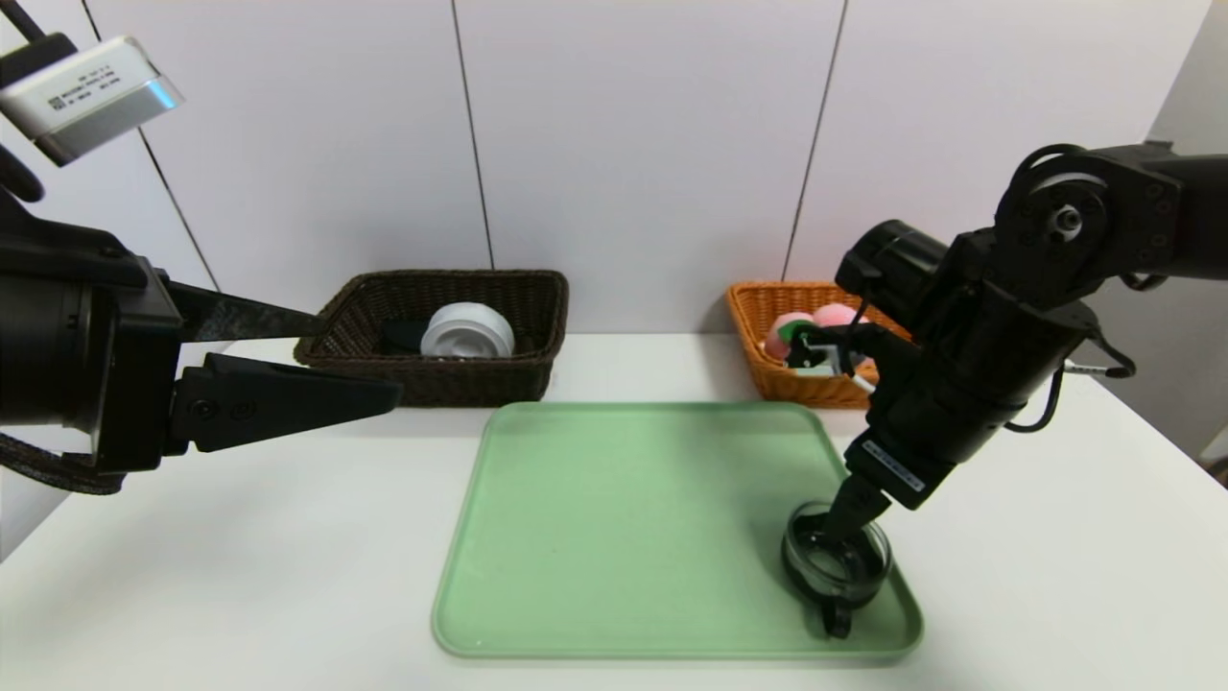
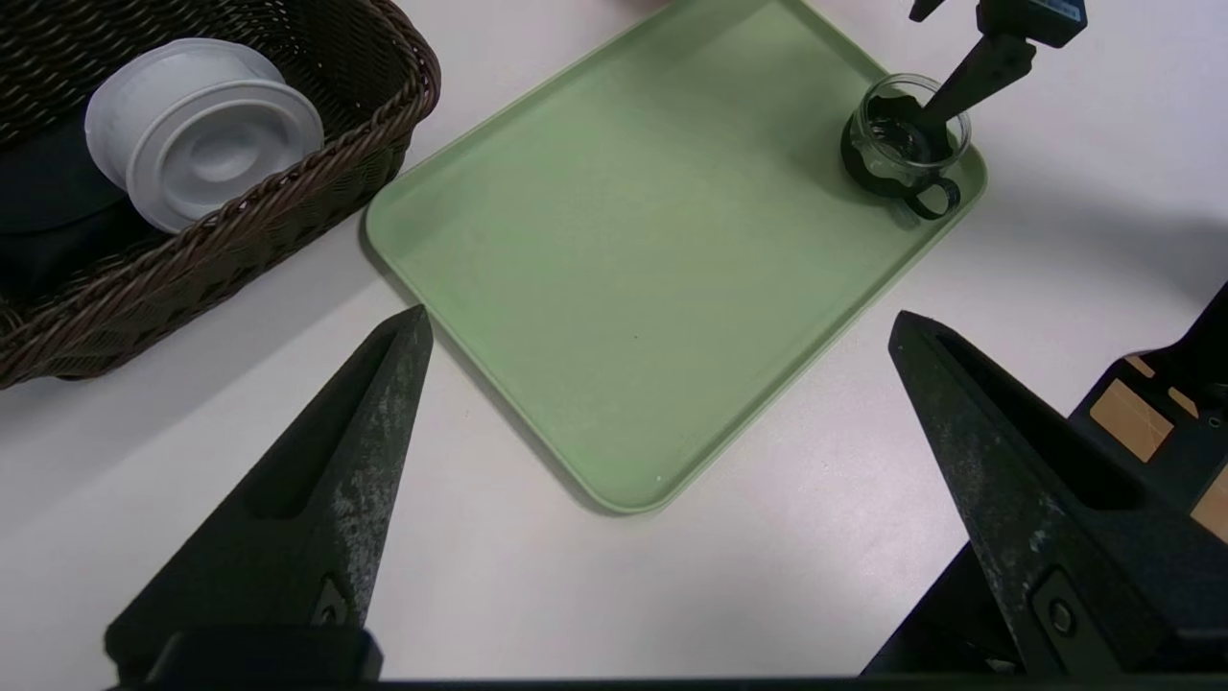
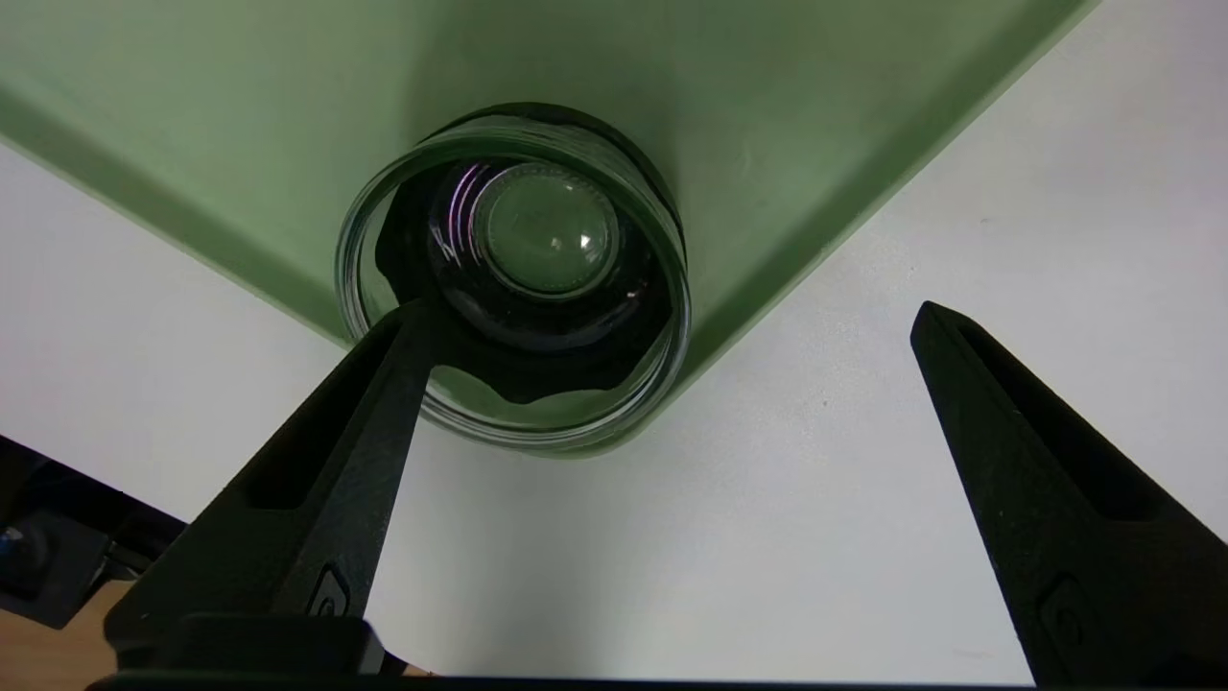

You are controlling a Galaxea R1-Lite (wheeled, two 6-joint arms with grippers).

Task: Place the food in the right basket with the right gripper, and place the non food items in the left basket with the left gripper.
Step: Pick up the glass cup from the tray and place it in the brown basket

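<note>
Sitting on one green tray [image 1: 624, 518] is one glass cup [image 1: 837, 566]; two baskets are standing behind on the white table [image 1: 240, 576]. Both grippers are gaping apart.

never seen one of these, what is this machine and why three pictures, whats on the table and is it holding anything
It is a two-armed robot; each arm ends in a two-fingered gripper. One picture looks down from its head, the others from cameras on each wrist. On the white table lies a green tray carrying a glass cup. Behind are a dark brown basket holding a white container, and an orange basket holding a plush peach. The right gripper is open at the cup, one finger inside the rim, gripping nothing. The left gripper hangs open, empty.
</note>
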